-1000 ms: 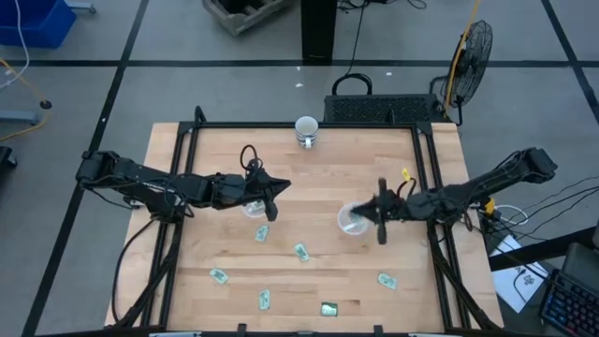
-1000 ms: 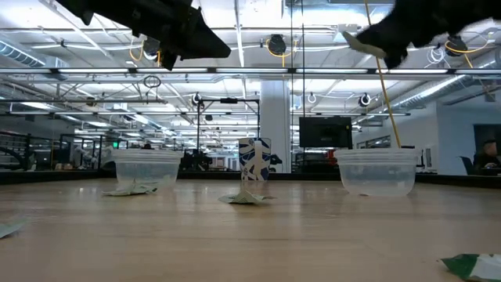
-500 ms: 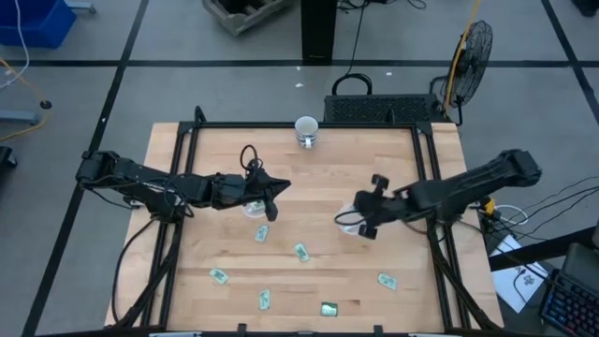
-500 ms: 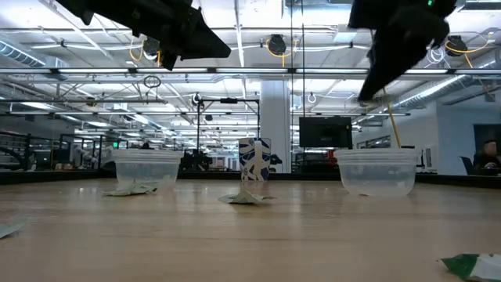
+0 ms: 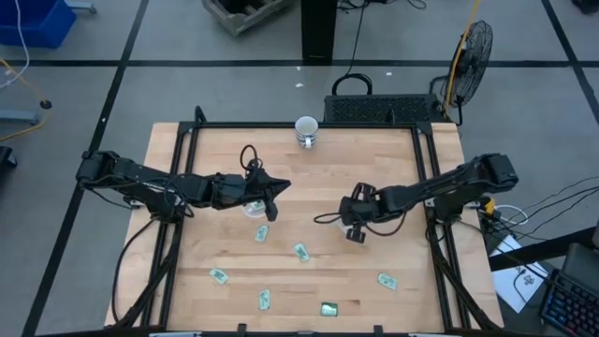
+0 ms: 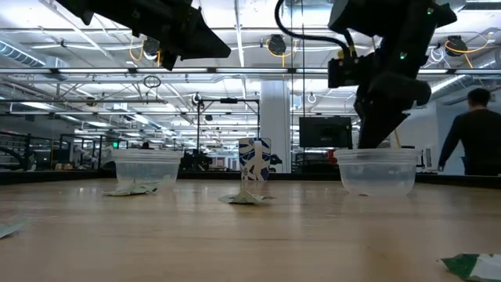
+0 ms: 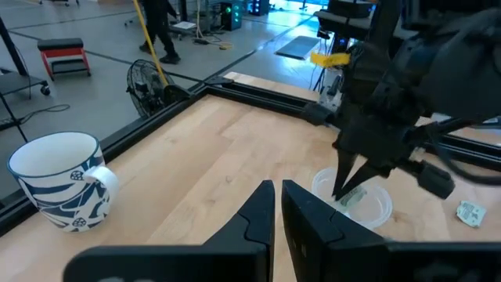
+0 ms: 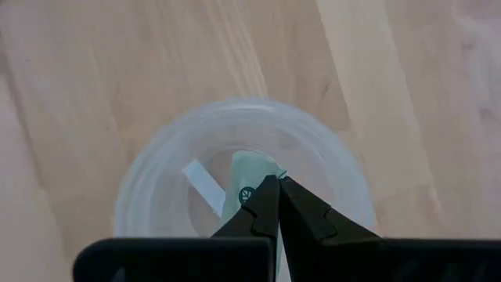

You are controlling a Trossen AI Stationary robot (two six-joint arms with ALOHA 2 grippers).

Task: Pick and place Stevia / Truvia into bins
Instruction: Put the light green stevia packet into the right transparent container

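Observation:
Two clear cups stand on the table: the left cup (image 5: 249, 210) (image 6: 146, 168) and the right cup (image 5: 343, 223) (image 6: 376, 171) (image 8: 235, 180). My right gripper (image 5: 355, 227) (image 8: 275, 182) points down over the right cup, shut on a green-and-white sachet (image 8: 244, 182) (image 7: 353, 197). A white strip (image 8: 202, 186) lies inside that cup. My left gripper (image 5: 271, 201) (image 7: 277, 196) waits shut above the left cup. Several sachets lie flat on the table, among them (image 5: 261, 234), (image 5: 300, 251), (image 5: 387, 280). My right gripper pinches the sachet between its two fingers at one end (image 8: 262, 176), coming from above and pointing down. The sachet hangs below the fingertips inside the right cup's rim. Whether its lower end touches the cup's bottom cannot be told.
A white mug with blue pattern (image 5: 306, 129) (image 7: 59, 188) stands near the table's far edge. More sachets lie near the near edge (image 5: 219, 276), (image 5: 264, 299), (image 5: 328, 309). A black frame (image 5: 426, 168) borders the table. A person (image 6: 472, 133) stands in the room beyond.
My right gripper has moved down toward the right cup and tipped from level to pointing down, staying shut on the sachet. A person has come into the low view's right side.

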